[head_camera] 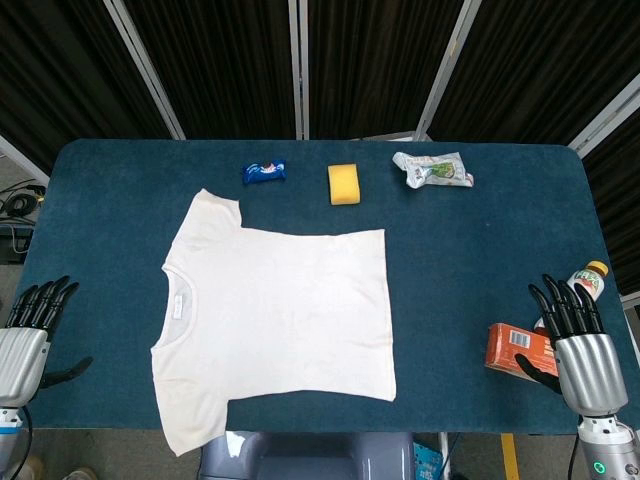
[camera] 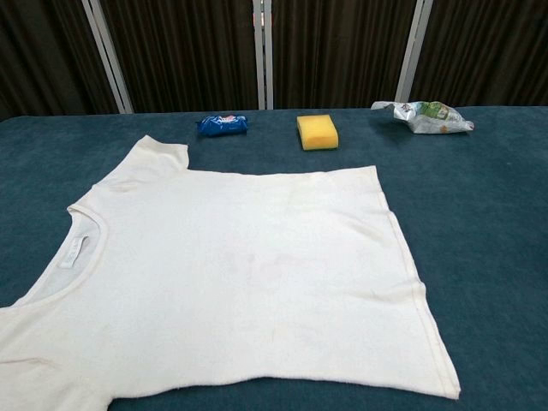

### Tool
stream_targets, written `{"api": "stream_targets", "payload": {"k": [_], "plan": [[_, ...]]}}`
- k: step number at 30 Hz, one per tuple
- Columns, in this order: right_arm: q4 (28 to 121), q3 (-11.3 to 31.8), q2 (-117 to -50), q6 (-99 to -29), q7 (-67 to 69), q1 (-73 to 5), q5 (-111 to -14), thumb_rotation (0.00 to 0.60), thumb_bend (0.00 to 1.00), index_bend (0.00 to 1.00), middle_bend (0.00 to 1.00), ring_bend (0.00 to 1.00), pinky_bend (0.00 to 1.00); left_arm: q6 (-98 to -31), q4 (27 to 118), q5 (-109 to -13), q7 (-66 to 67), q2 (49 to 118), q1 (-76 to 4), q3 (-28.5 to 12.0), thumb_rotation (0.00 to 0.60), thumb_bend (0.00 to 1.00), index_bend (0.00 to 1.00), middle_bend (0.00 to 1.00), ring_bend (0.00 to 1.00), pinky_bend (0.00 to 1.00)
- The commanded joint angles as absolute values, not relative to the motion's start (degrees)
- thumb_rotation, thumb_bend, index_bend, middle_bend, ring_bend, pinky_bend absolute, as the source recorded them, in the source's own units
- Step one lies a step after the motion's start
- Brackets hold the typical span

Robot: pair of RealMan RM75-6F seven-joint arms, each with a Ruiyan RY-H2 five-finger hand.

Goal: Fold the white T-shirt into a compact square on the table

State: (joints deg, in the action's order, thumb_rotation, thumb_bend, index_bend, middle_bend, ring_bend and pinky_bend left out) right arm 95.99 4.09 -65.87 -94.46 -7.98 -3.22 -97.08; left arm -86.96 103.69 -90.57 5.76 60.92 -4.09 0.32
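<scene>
The white T-shirt (head_camera: 275,315) (camera: 231,282) lies spread flat on the blue table (head_camera: 480,260), collar to the left, hem to the right, one sleeve pointing to the far side and one over the near edge. My left hand (head_camera: 30,330) hovers at the table's left near corner, fingers apart, holding nothing, well left of the shirt. My right hand (head_camera: 575,345) is at the right near corner, fingers spread and empty, far from the hem. Neither hand shows in the chest view.
Along the far side lie a blue snack packet (head_camera: 265,172) (camera: 223,125), a yellow sponge (head_camera: 345,184) (camera: 317,132) and a crumpled white-green wrapper (head_camera: 432,169) (camera: 424,116). An orange box (head_camera: 518,350) and a bottle (head_camera: 588,280) sit by my right hand.
</scene>
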Motion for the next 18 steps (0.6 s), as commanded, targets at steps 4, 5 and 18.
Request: {"api": "stream_targets", "payload": {"k": [4,5,18], "plan": [[95.66,3.55,-66.26,-93.39,-8.69,-3.49,-97.26,0.600,0.00,0.09,0.00,0.00,0.00,-86.60,103.57,-90.41,5.60,60.73,-4.14,0.37,0.600,0.00,0.00,0.00,0.00,0.00],[95.58,3.19,-66.35,-92.80,-8.88,-3.61,-97.42,0.600,0.00,0.11,0.00,0.00,0.00,-86.48,103.62,-90.32,5.64,60.75,-4.19,0.35,0.600,0.00,0.00,0.00,0.00,0.00],[94.52,-4.76,-68.22,-67.87,-10.23,-15.73,-106.02,0.600,0.01,0.46,0.05,0.00,0.00,-84.30,106.26,-88.57,7.16,59.52,-5.12,-0.12,0.600,0.00,0.00,0.00,0.00,0.00]]}}
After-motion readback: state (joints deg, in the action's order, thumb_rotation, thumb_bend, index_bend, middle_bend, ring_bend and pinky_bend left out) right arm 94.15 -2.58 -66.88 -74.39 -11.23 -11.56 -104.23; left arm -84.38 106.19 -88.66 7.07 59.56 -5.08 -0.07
